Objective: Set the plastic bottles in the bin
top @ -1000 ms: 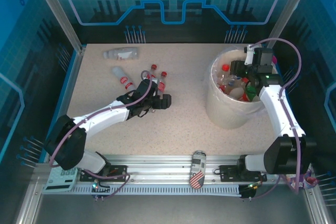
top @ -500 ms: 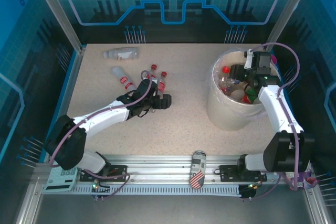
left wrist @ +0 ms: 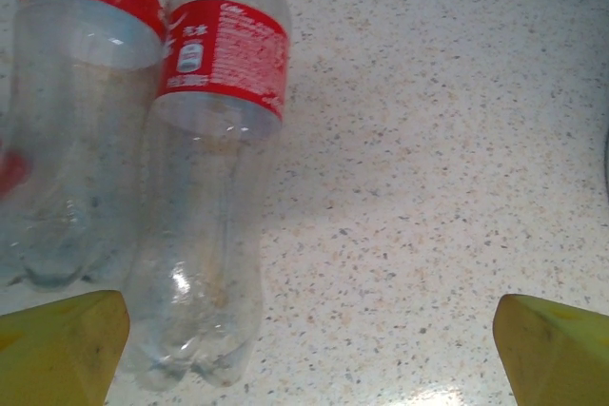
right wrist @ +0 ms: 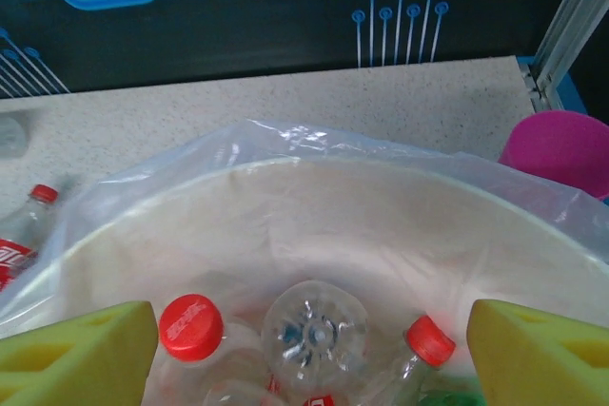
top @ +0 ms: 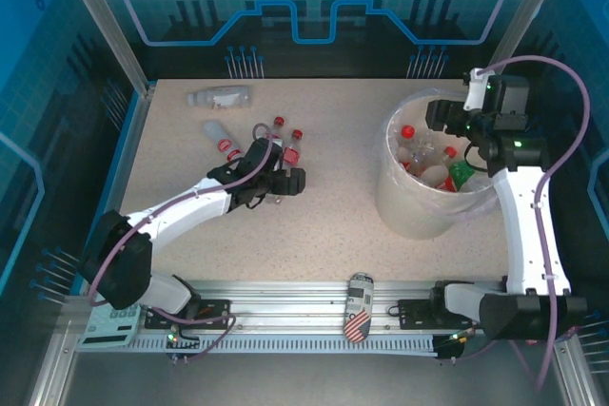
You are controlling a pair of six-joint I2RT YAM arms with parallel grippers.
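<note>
Top view: left end effector [top: 278,181] sits low over the bench [top: 314,235], just on the near side of three red-capped bottles [top: 288,143]. A pale-labelled bottle [top: 221,97] lies at the far left. Right end effector [top: 447,119] hovers over the bin [top: 404,206], which holds binned bottles [top: 426,154]. A flag can [top: 358,309] lies on the front rail.

Left wrist: end effector wide open and empty. Two red-labelled bottles [left wrist: 205,187] lie on the bench, with one bottle's base beside a finger [left wrist: 57,349].

Right wrist: end effector open, gripping nothing, above the bin. A pink goblet [right wrist: 561,149] stands behind the bin.
</note>
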